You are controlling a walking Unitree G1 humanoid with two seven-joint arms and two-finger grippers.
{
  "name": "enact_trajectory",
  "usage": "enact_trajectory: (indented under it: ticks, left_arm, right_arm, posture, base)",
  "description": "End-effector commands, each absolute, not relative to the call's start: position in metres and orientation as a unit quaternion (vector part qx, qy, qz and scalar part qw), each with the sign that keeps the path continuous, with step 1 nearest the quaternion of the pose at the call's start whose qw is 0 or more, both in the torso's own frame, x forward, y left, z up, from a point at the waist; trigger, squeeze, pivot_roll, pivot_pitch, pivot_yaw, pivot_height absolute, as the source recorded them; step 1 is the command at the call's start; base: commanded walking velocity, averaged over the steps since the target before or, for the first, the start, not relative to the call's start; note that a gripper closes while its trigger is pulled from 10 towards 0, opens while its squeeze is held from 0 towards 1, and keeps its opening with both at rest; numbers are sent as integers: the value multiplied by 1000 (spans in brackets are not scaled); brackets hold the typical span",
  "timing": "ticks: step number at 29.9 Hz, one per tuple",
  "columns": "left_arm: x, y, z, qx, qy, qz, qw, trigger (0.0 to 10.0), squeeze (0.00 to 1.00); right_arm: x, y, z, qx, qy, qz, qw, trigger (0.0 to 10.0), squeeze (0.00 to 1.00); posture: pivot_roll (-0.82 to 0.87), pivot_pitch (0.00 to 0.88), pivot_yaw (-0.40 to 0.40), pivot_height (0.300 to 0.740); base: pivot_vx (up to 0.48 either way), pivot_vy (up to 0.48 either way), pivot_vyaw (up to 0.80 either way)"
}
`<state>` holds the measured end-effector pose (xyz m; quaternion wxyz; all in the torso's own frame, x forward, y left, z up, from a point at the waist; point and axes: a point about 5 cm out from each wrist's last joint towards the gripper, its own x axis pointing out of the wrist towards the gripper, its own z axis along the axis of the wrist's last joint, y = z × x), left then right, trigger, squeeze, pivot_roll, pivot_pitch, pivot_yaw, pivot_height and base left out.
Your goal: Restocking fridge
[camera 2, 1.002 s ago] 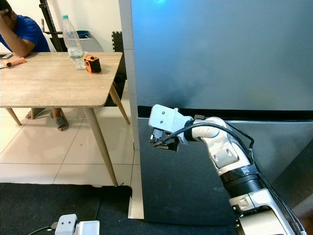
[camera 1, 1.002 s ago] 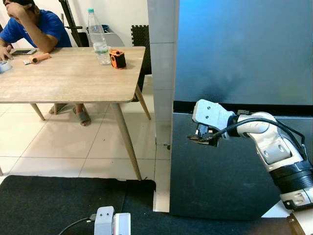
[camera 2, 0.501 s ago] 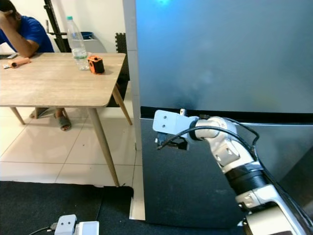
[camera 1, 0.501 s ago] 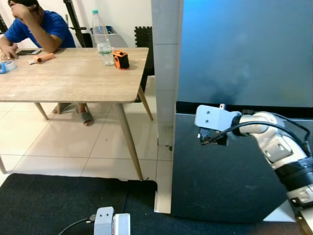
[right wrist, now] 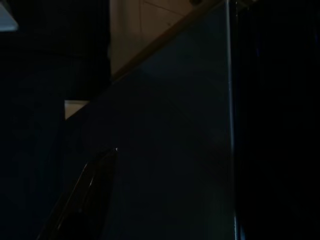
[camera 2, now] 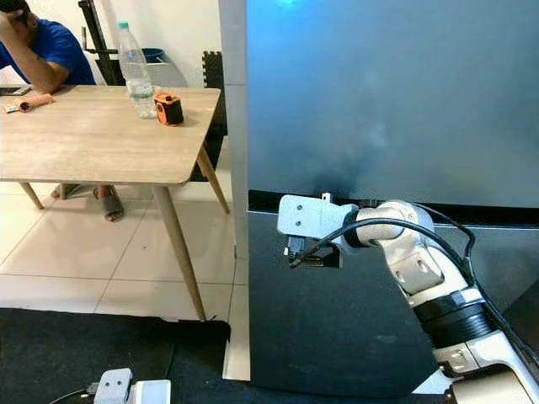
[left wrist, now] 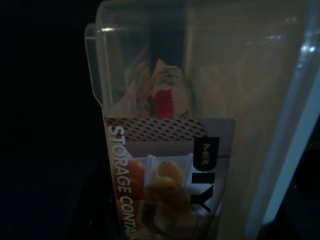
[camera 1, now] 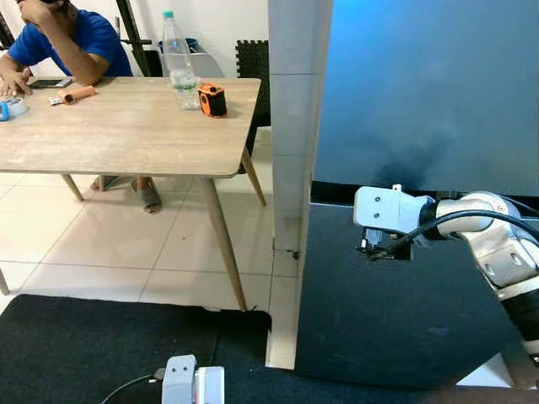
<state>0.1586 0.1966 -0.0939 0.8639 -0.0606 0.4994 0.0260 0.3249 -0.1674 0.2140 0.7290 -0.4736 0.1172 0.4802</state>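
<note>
Our right gripper (camera 1: pixel 381 247) was at the fridge (camera 1: pixel 421 101) door seam, jaws' state unclear. Our left gripper, in the left wrist view, had its jaws clenched on a clear storage box (left wrist: pixel 200 125).

A wooden table (camera 1: pixel 126 135) stands on pale floor tiles (camera 1: pixel 109 252), with a black mat (camera 1: pixel 84 353) nearer and white walls behind.

The fridge (camera 1: pixel 421 93) is a tall, dark grey, glossy unit standing just beside a white tiled pillar (camera 1: pixel 292 126). Both doors are shut, a black seam dividing upper from lower. A clear plastic storage container (left wrist: pixel 190 125) with a printed label holds small wrapped items.
</note>
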Motion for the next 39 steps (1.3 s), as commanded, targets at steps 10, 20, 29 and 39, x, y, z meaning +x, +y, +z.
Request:
enact_trajectory:
  ticks: [10,20,29,39]
  left_arm:
    - [159,197,-94,-67,497,33,865,10000,0]
    - [159,198,-94,-67,497,34,865,10000,0]
    - [158,197,-94,-69,498,34,864,10000,0]
    - [156,196,-95,-72,503,38,860,10000,0]
  right_arm:
    - [284,-134,213,-354,58,660,660,10000,0]
    - [262,-116,268,-214,-123,725,643,10000,0]
    - [294,-114,263,-252,-100,639,720,10000,0]
    - [285,-114,290,-125,-215,648,720,0,0]
  posture:
    - [-60,0,0,740]
    - [-60,0,2,740]
    - [-58,0,3,740]
    - [-57,0,1,740]
  base:
    - [0,0,0]
    - [0,0,0]
    - [0,0,0]
    - [0,0,0]
